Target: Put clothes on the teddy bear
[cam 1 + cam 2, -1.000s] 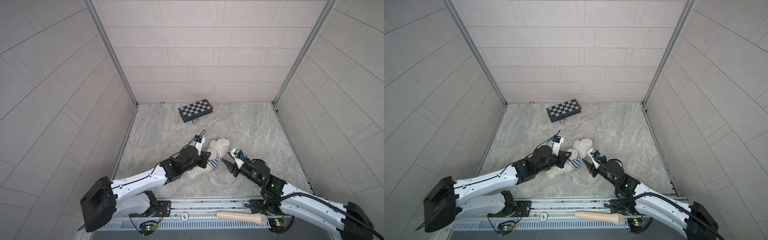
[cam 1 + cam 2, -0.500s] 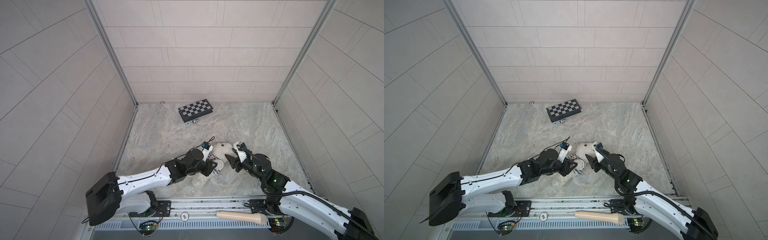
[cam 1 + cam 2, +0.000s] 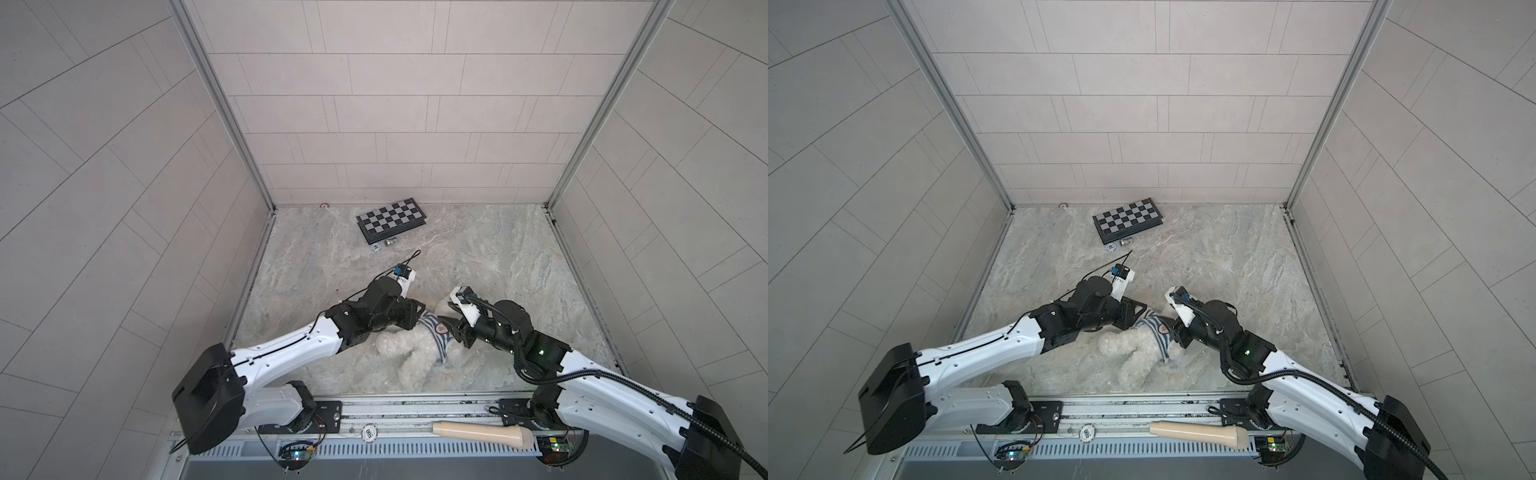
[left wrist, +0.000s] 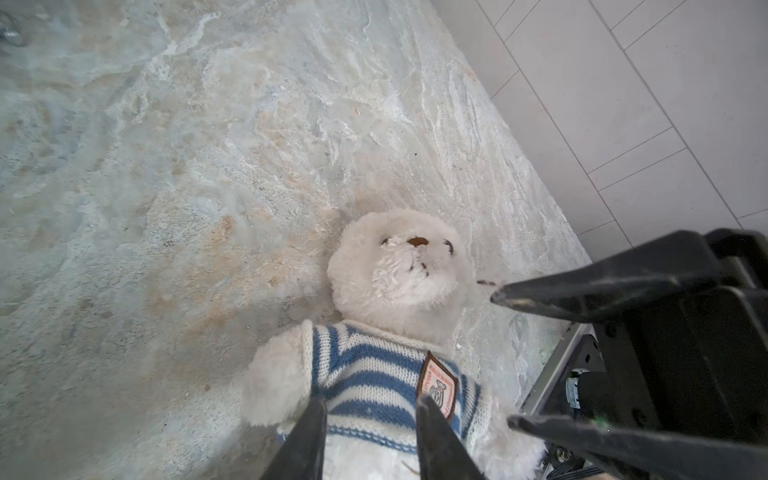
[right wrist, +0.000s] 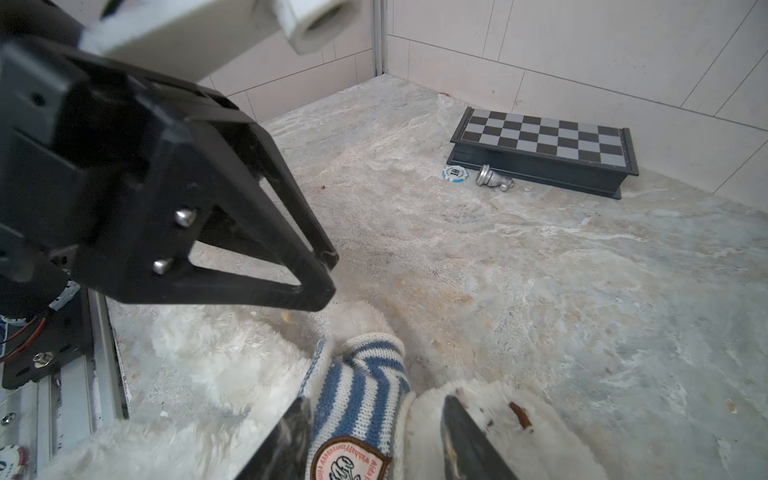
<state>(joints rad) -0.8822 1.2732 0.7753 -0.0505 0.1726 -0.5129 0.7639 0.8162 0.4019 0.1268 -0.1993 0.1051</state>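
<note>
Both arms reach in low and converge on the teddy bear, which lies face-up on the stone-patterned floor wearing a striped shirt. Left gripper: jaws apart above the chest, gripping nothing. Right gripper: jaws apart astride the shirt's shoulder. A chessboard lies beside the tiled back wall.
</note>
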